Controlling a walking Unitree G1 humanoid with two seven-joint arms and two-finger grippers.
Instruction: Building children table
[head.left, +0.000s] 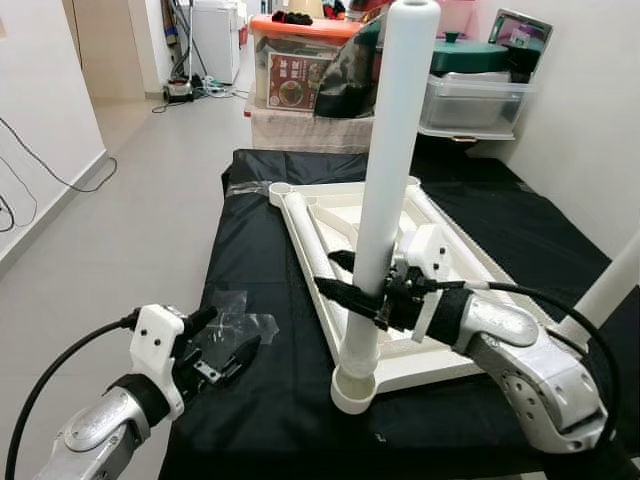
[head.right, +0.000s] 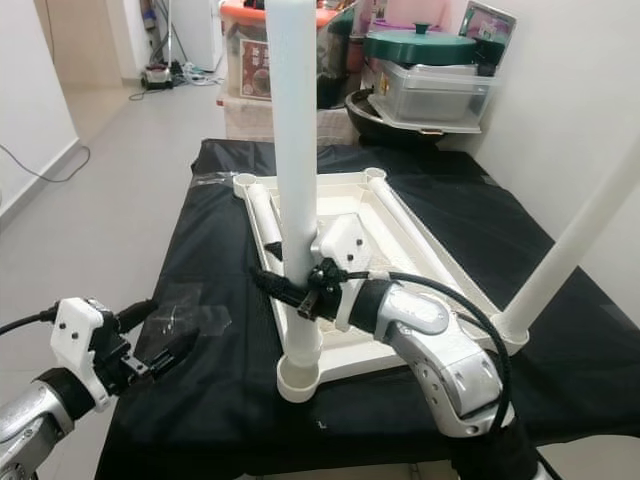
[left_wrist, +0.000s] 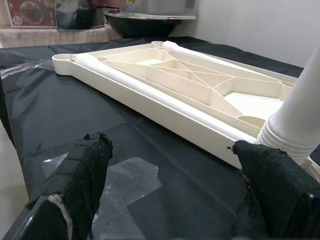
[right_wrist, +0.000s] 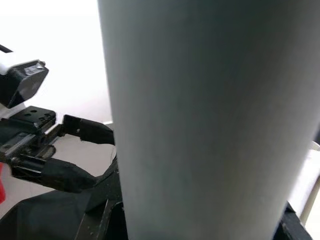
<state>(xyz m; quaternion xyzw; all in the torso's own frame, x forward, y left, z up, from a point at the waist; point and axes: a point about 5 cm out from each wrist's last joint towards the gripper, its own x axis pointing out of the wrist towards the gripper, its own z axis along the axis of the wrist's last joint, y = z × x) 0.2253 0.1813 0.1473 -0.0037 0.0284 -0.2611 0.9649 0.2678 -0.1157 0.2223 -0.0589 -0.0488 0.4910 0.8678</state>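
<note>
Here right hand (head.left: 345, 285) clasps upright table leg (head.left: 388, 190).

Silver arms with white wrist blocks, looping black cables, and black fabric-wrapped fingers (left_wrist: 75, 185) (frayed, white showing).

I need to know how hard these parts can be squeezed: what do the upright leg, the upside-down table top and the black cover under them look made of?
Upright leg: likely smooth matte white plastic tube, held by the right gripper.
Table top: cream moulded plastic, judging by the ribs on its underside.
Black cover: thin, faintly glossy sheet, creased; plastic or coated fabric, hard to tell.
</note>
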